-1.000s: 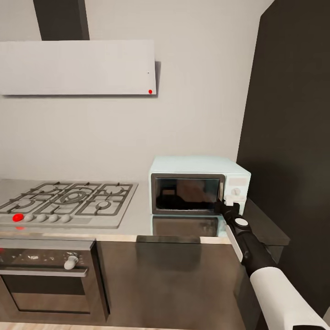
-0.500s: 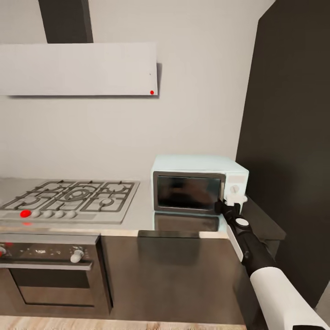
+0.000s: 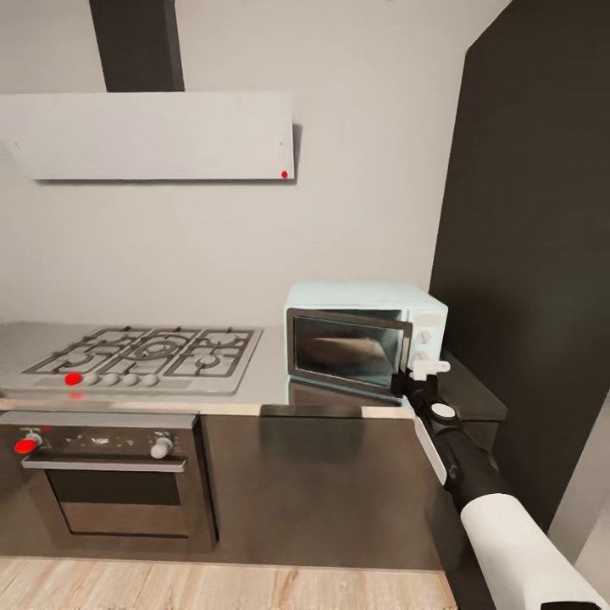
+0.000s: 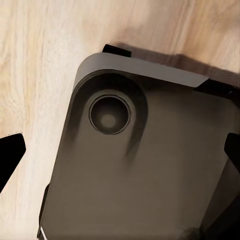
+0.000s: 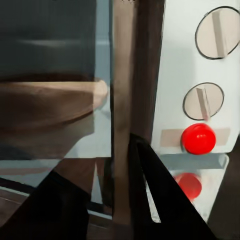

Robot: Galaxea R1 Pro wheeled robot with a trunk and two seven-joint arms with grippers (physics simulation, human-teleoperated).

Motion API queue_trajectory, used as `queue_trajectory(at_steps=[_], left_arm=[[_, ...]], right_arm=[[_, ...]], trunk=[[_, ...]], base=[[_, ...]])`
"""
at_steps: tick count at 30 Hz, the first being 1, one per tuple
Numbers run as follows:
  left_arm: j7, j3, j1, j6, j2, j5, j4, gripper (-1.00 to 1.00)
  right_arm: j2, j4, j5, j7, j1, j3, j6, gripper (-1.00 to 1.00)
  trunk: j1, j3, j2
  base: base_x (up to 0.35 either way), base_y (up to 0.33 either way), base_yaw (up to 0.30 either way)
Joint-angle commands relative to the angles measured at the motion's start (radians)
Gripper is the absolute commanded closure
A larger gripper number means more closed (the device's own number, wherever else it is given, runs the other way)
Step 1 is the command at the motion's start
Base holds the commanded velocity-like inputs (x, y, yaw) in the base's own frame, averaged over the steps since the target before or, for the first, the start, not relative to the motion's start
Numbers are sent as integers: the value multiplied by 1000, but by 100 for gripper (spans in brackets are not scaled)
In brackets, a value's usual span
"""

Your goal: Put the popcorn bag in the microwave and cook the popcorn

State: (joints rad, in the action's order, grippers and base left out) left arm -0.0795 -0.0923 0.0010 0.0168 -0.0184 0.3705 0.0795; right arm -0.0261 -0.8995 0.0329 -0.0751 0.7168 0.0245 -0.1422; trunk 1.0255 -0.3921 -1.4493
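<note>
One right tool (image 3: 421, 370), pinching the microwave (image 3: 364, 337) door's edge, has swung it ajar since before.

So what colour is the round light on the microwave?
Red: the light on the microwave, clearest in the right wrist view.

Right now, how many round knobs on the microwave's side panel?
2: upper knob and lower knob, stacked on the microwave panel, above the red light.
</note>
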Motion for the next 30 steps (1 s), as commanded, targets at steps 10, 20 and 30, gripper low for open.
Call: queue_trajectory(at_steps=[10,20,30], left_arm=[[-5,-9,1,2,0,8,2,-100],[-4,-9,1,3,1,7,2,-100],[-3,-9,1,3,1,7,2,-100]], right_arm=[[0,-1,-8,-17,1,-8,-7,100],[7,-2,-5,2,-2,95,-13,100],[32,1,-91,-17,-3,89,-11,100]], trunk=[[0,-1,-1],[0,-1,-1],[0,-1,-1]], base=[[-200,0,0],[-69,0,0],[0,0,0]])
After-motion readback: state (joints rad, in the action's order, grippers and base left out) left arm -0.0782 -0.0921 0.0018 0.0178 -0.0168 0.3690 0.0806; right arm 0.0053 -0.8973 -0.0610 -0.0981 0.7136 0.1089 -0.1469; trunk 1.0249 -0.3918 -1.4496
